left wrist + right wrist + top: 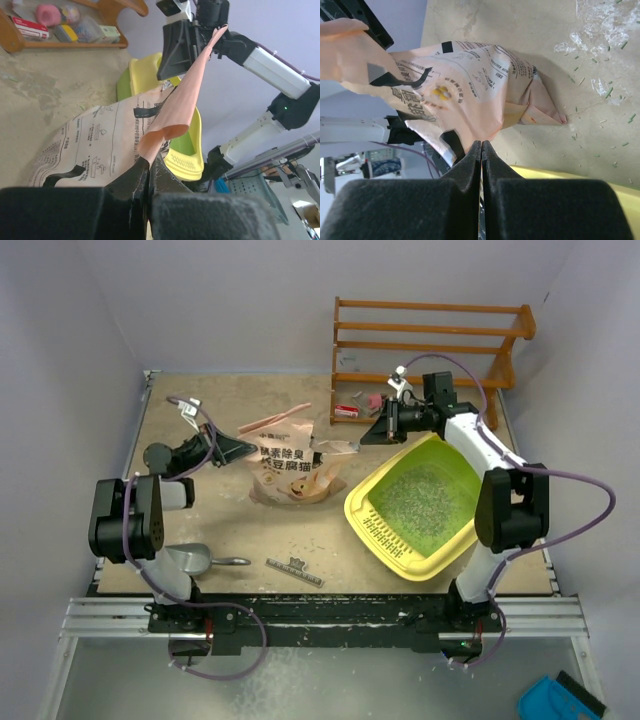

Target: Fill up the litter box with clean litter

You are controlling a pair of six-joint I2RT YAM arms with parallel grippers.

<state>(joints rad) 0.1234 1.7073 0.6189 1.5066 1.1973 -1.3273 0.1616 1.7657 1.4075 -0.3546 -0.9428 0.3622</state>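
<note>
1. The large rectangular yellow plastic litter box (pixel 420 565) sits at 3 o'clock on the flat tan table (pixel 200 510), with the pale granular clean litter (pixel 425 500) in it.
2. The tan printed paper bag (pixel 295 475) lies at the box's 9 o'clock.
3. The silver metal scoop (pixel 190 560) lies at the bag's 7 o'clock.
4. The brown wooden rack (pixel 430 328) stands behind, at 1 o'clock.

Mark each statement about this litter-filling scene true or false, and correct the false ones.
1. The rectangular yellow plastic litter box already holds pale grey-green granules. True.
2. The silver metal scoop lies inside the litter box. False: it lies on the table, near the left arm's base.
3. The left gripper and the right gripper are each shut on the tan printed paper bag. True.
4. The brown wooden rack stands at the table's near edge. False: it stands at the far edge, behind the litter box.
</note>
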